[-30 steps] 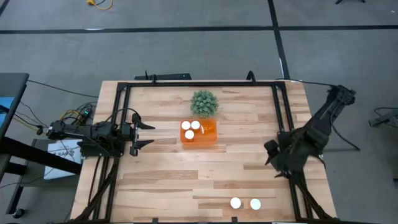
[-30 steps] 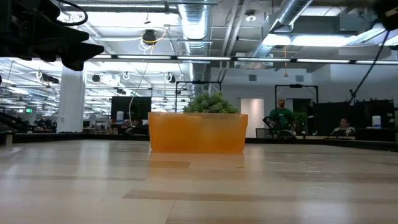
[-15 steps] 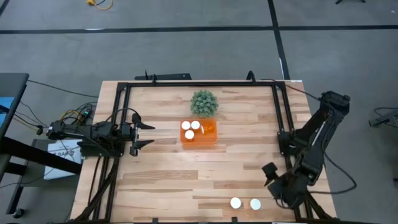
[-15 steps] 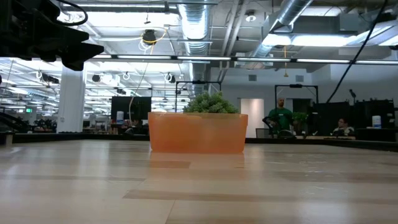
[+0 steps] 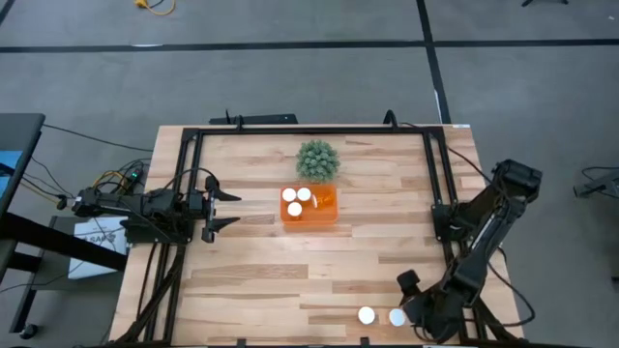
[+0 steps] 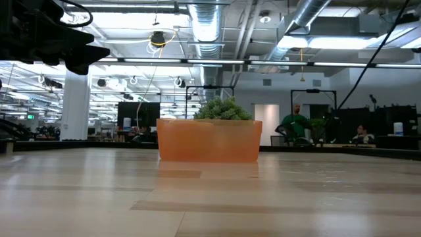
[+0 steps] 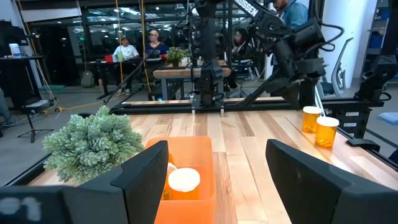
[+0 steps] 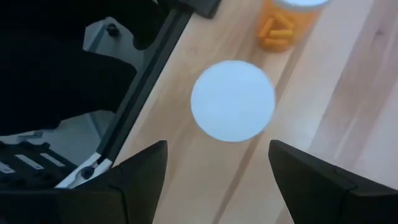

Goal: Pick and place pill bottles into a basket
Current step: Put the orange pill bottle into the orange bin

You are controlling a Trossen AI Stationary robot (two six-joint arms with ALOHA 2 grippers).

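Right gripper [image 5: 411,298], fingers apart, poised above the near-right pill bottles [image 5: 397,316], must descend and close on one; left gripper [image 5: 224,209] waits open left of the basket [image 5: 310,217].

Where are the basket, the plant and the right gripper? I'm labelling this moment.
basket [image 5: 323,217]: high view, its orange front rim.
plant [image 5: 317,159]: high view, centre of its foliage.
right gripper [image 5: 410,300]: high view, between its fingertips.

Below the right gripper [image 8: 217,171], whose fingers stand spread, only one pill bottle [image 8: 232,101] sits in the gap, bare wood on one side. The table's black frame rail [image 8: 149,68] runs close beside one finger; a second bottle [image 8: 286,23] stands just beyond.
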